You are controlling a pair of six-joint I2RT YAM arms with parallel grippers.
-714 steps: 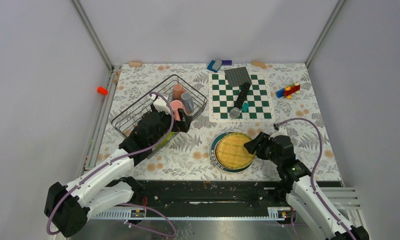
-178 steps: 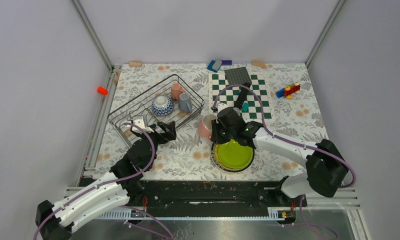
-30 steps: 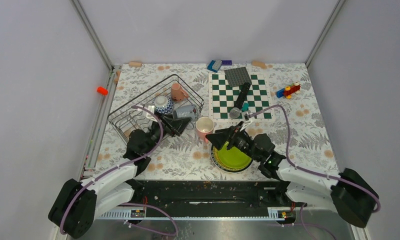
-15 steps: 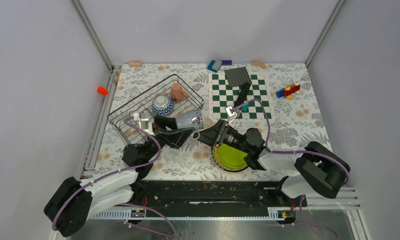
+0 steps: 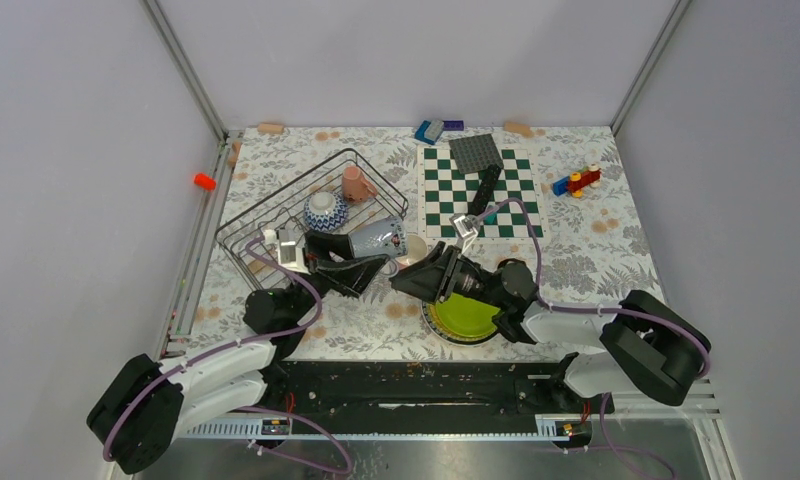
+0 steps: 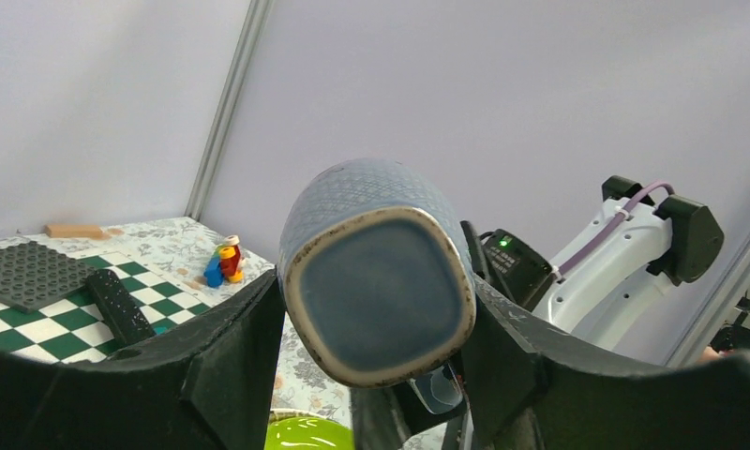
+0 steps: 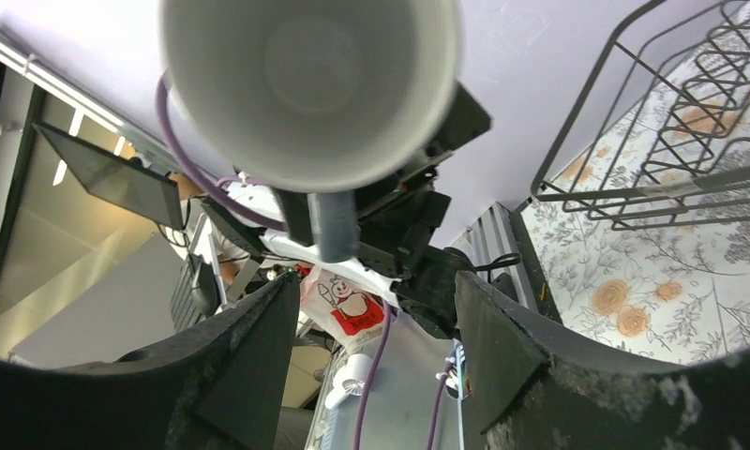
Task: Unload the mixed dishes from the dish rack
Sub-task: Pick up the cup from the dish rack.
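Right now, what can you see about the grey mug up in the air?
The grey mug is blue-grey and finely textured outside, white and empty inside, ceramic-looking. It hangs sideways in the air. The left gripper pinches its sides near the flat base, and its mouth faces the right gripper. A grey handle sticks out near the rim.

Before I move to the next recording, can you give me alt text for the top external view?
The left gripper holds a grey mug sideways beside the dish rack, its mouth toward the open right gripper. A patterned bowl and a pink mug sit in the rack; a lime-green plate lies under the right arm.
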